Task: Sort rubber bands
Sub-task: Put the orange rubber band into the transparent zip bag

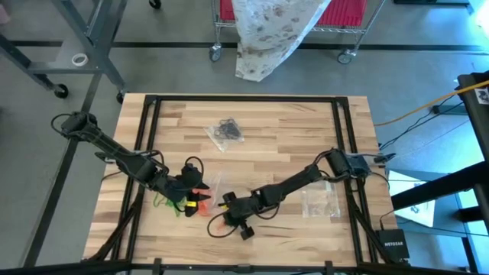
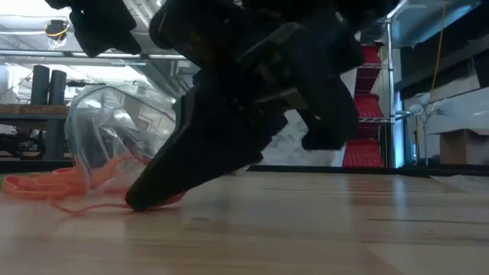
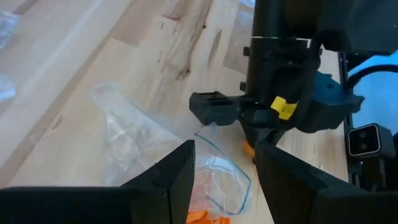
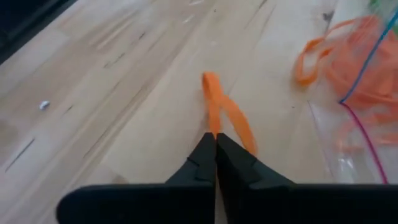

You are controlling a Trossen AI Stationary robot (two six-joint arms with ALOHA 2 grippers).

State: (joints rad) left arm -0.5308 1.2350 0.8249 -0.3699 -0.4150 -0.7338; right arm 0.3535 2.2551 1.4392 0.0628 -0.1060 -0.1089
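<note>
Right wrist cam gave me the clearest look: the right gripper (image 4: 215, 144) was clenched tight, fingertips pinched together on one end of an orange band (image 4: 222, 112), with the rest of that loop lying flat on the table (image 4: 112, 74) ahead of the fingers. Just off to the side sat a clear bag (image 4: 364, 93) stuffed with more orange bands, plus a loose orange loop (image 4: 309, 59) lying at its edge. From the high view, I had the right gripper (image 1: 229, 218) down near the front edge of the table (image 1: 290, 114), and the left gripper (image 1: 191, 191) just beside it, hovering over the same orange bag (image 1: 205, 200) with a few green bands (image 1: 164, 200) next to it. Left fingers (image 3: 174, 180) were spread apart with the bag's mouth showing between them; I couldn't tell whether they touched the plastic. A bag of black bands (image 1: 225, 131) sat well apart toward the back middle, and another clear bag (image 1: 321, 200) lay under the right arm on the right side. Low view was mostly blocked by the right gripper (image 2: 153, 195), tip down on the wood, with the orange pile (image 2: 53, 182) and the puffed-up bag (image 2: 114, 137) right behind it.
</note>
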